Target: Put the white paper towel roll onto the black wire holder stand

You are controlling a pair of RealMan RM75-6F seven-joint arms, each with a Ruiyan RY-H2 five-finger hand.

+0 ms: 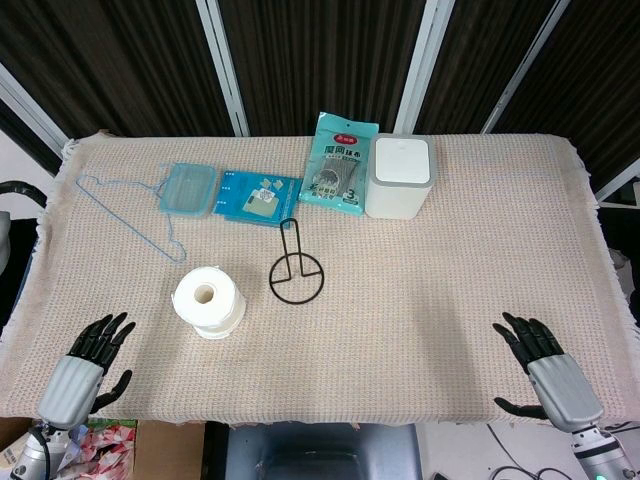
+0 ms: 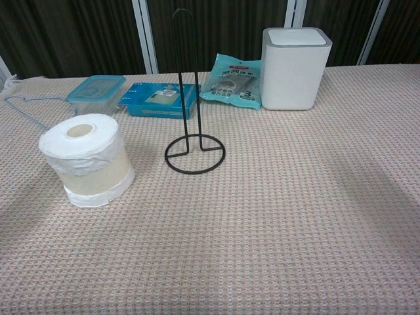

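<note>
The white paper towel roll [image 1: 209,299] [image 2: 86,159] stands upright on the woven cloth, its core hole facing up. Just to its right stands the black wire holder stand [image 1: 296,271] [image 2: 193,112], a round base ring with a tall upright loop, bare. My left hand [image 1: 88,365] hovers at the table's near left edge, fingers spread, holding nothing. My right hand [image 1: 545,368] is at the near right edge, also spread and empty. Neither hand shows in the chest view.
A white lidded bin [image 1: 400,177] [image 2: 295,59], a teal packet [image 1: 340,165] [image 2: 234,81], a blue flat pack [image 1: 256,197] [image 2: 159,100], a clear blue box [image 1: 187,188] [image 2: 96,92] and a blue wire hanger [image 1: 130,210] lie along the far half of the table.
</note>
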